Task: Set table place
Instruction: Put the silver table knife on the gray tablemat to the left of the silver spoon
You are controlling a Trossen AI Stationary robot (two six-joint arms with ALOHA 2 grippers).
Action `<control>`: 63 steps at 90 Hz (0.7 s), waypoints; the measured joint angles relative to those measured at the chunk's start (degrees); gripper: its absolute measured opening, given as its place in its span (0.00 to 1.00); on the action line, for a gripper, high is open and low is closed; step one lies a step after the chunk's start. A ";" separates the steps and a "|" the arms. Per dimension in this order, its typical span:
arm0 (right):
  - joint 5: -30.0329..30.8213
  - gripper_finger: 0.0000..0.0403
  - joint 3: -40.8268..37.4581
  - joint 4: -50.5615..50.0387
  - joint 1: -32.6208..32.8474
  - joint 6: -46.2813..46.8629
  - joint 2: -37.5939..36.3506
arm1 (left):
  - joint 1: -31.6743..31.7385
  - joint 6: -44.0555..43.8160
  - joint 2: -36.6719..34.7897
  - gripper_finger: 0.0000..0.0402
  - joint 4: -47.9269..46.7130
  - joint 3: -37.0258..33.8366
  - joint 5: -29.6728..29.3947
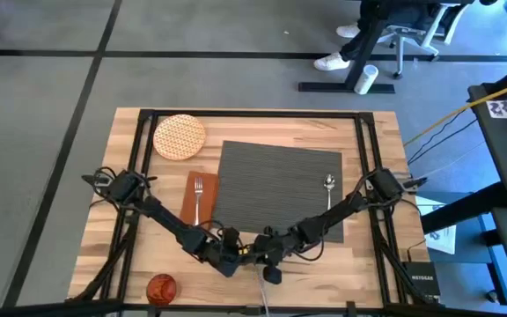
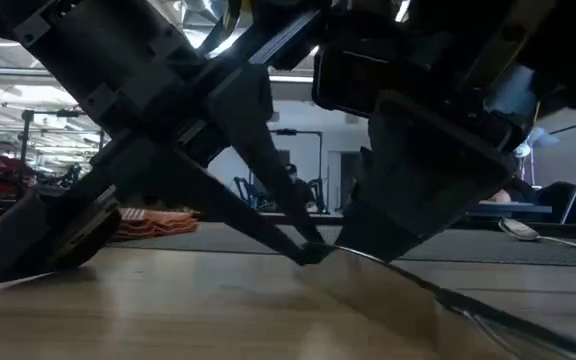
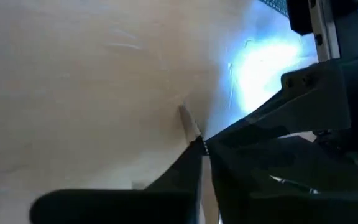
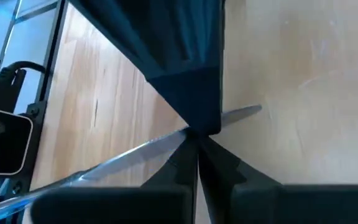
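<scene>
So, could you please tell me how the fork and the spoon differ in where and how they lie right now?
The fork lies on the brown napkin, left of the placemat; the spoon lies directly on the placemat, near its right edge. The fork's tines point toward the table's far side, as does the spoon's bowl. Both are silver, lie flat and parallel, and neither is touched by a claw.

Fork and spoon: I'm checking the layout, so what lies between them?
In the high view, the dark grey placemat fills the stretch between the fork on the brown napkin and the spoon; no plate sits on it.
</scene>
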 joint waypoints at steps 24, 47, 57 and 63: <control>-0.87 0.00 -0.02 -1.10 -0.01 0.01 -0.16 | -0.98 -1.16 0.04 0.00 -2.13 0.24 0.65; -4.29 0.00 0.07 -4.20 0.24 0.71 -0.85 | -1.19 -1.72 0.04 0.00 -2.72 0.39 1.32; -7.08 0.00 0.11 -5.50 0.53 2.71 -1.00 | -1.19 -1.57 0.04 0.00 -2.83 0.46 1.70; -7.16 0.00 0.13 -4.90 0.89 3.30 -0.08 | -1.19 -1.40 0.04 0.00 -2.85 0.46 1.87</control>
